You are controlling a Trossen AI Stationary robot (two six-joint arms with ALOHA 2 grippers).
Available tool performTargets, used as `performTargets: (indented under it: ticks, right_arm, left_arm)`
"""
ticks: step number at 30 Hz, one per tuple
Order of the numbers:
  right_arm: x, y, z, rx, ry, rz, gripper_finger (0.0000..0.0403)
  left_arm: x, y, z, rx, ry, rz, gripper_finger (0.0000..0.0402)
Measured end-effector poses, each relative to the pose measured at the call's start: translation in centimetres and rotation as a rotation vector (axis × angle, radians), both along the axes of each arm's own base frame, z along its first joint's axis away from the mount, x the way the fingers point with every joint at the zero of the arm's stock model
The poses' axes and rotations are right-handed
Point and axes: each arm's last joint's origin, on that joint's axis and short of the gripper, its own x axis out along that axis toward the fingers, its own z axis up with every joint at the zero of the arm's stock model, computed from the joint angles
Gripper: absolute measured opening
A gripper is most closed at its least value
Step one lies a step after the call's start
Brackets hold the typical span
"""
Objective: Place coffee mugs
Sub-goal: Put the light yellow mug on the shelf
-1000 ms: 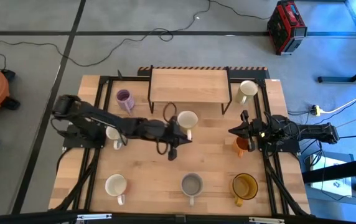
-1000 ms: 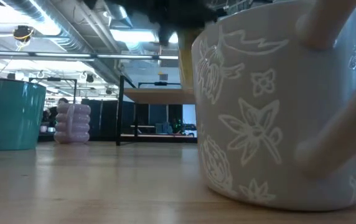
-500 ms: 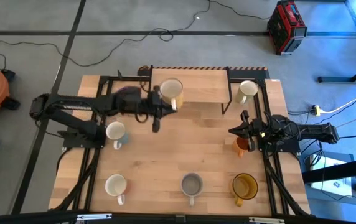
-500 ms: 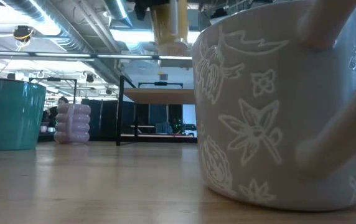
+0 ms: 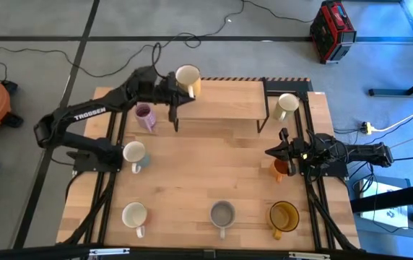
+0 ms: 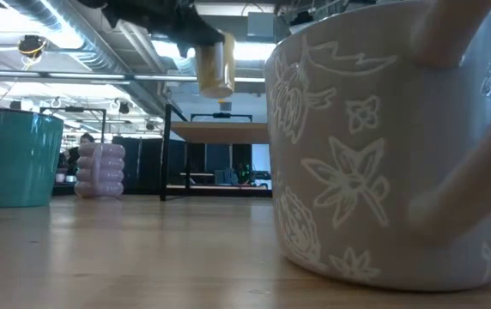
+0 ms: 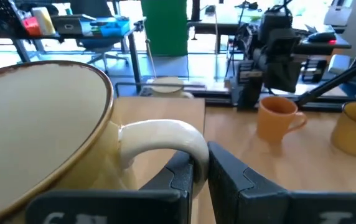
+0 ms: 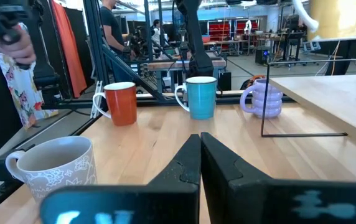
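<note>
My left gripper [image 5: 175,88] is shut on a cream mug [image 5: 188,79] with a brown rim. It holds the mug in the air above the left end of the raised wooden shelf [image 5: 221,101]. In the low view the mug [image 6: 215,67] hangs high over the shelf [image 6: 220,130]. On the table stand a lilac mug [image 5: 144,115], a teal mug [image 5: 134,154], a white-lined mug [image 5: 134,215], a grey patterned mug [image 5: 222,214], an amber mug [image 5: 284,216], an orange mug [image 5: 281,170] and a cream mug [image 5: 286,105]. My right gripper [image 5: 271,152] waits shut at the table's right side, beside the orange mug. My left gripper pinches the cream mug's handle [image 7: 165,134] between its two fingers [image 7: 181,177], at the outer bend of the loop. The fingers come about level from the table's left and lie across the handle. The mug is upright, mouth up, lifted clear of shelf and table.
The shelf stands on thin black legs [image 5: 264,115] at the table's far side. A black frame [image 5: 112,144] runs along both table sides. The bare wood in the table's middle [image 5: 206,173] is free room. A person [image 8: 109,31] stands in the room beyond.
My left gripper has carried the cream mug from the table's middle up and toward the far-left, from in front of the shelf to above its left end. The mug has stayed upright in the shut fingers. My right arm has kept still.
</note>
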Motion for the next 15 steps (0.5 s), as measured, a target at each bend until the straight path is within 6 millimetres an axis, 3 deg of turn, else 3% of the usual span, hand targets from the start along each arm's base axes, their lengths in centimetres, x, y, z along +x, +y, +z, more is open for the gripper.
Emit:
performTargets:
  ticks: [15]
  right_arm:
    - [0.0, 0.0, 0.0, 0.001, -0.001, 0.0, 0.0]
  left_arm:
    - [-1.3, 6.5, -4.0, -0.053, 0.102, -0.004, 0.0023]
